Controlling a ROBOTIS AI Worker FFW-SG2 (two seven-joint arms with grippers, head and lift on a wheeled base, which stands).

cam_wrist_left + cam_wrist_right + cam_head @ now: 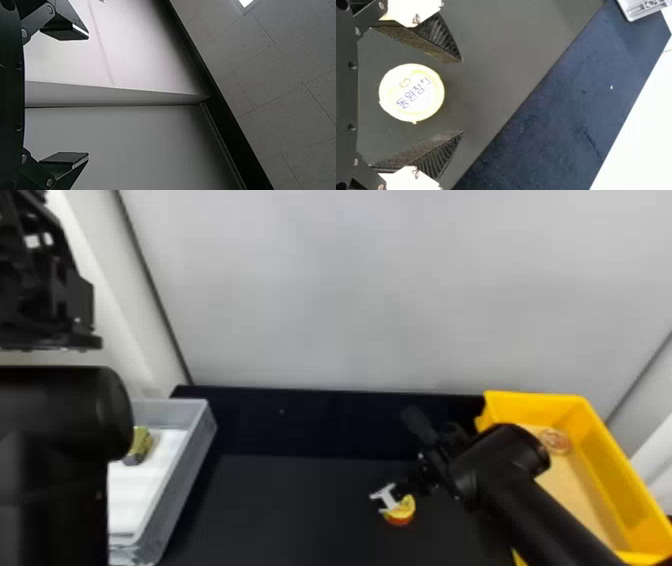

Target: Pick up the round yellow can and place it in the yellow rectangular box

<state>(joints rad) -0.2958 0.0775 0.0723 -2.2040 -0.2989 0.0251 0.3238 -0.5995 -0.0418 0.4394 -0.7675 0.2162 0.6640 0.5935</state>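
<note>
We're at the grasp: our right end effector (462, 97), wide open and empty, should close on the can (411, 93).

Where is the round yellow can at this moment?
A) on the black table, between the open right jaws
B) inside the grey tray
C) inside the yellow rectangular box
A: the can sits on the dark tabletop, with the right gripper's jaws spread on both sides of it.
</note>
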